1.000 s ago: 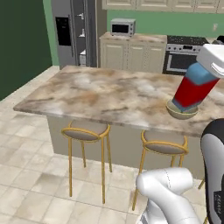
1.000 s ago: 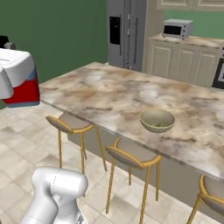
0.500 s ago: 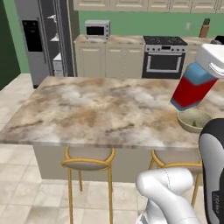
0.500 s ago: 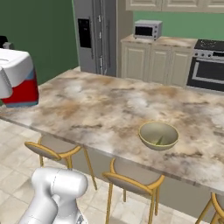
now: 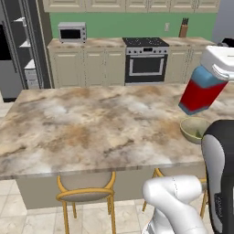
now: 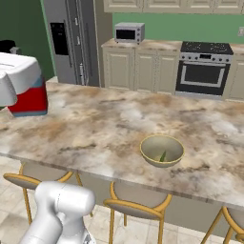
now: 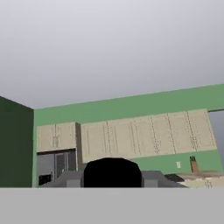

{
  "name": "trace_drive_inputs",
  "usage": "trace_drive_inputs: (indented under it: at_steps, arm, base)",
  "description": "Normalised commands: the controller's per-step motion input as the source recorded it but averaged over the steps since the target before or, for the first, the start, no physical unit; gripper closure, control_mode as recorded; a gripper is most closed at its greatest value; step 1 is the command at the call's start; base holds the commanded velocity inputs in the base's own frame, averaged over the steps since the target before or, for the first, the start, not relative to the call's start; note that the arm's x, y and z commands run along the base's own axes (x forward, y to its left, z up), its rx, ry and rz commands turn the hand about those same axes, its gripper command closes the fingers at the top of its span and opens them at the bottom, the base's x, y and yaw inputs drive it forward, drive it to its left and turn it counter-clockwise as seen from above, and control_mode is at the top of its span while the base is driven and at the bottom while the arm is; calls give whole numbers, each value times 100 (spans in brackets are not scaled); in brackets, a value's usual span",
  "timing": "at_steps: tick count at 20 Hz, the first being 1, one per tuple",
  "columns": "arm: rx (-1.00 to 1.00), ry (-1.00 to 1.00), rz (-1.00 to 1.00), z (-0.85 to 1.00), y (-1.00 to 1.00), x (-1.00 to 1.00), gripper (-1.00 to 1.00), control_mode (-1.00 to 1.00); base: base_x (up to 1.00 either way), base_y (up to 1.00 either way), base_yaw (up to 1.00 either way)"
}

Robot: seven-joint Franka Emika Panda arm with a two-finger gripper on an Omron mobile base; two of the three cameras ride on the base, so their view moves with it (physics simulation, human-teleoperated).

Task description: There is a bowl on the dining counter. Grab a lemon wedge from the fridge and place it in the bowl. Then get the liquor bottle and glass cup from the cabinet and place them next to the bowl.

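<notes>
My gripper point(image 5: 218, 68) is shut on the liquor bottle point(image 5: 199, 94), a squat bottle with blue shoulders and a red body, hanging tilted short of the dining counter point(image 5: 91, 123). Farther ahead, on the counter, sits the olive-tan bowl point(image 5: 194, 129). From the right base camera, the gripper point(image 6: 19, 78) and the bottle point(image 6: 29, 100) are at the far left, well left of the bowl point(image 6: 162, 150), which holds the lemon wedge point(image 6: 163, 156). In the hand view the bottle's black cap point(image 7: 112, 173) sits between the fingertips. The grey fridge point(image 6: 71, 43) stands behind the counter. The glass cup is out of view.
Yellow-framed stools point(image 5: 87, 192) are tucked under the counter's near edge point(image 6: 138, 209). Behind it run cream cabinets with a microwave point(image 5: 71, 32) and a steel oven point(image 5: 145, 59). The counter slab point(image 6: 95, 124) is bare to the left of the bowl.
The base has driven and turned, so the whole scene has shifted and the counter and bowl sit closer. The bottle stays held in the gripper in the same pose.
</notes>
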Motion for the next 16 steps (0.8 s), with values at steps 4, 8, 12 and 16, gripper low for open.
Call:
trace_drive_inputs:
  at_steps: [4, 8, 12, 16]
  arm:
    - [0, 3, -21, -31, -2, 69, 100, -100]
    - [0, 1, -1, -44, -5, 63, 100, -100]
    - [0, 3, 10, -55, -15, 40, 100, -100]
    - [0, 8, 20, -62, -21, 29, 100, -100]
  base:
    - [0, 0, 0]
    - [0, 0, 0]
    - [0, 0, 0]
    - [0, 0, 0]
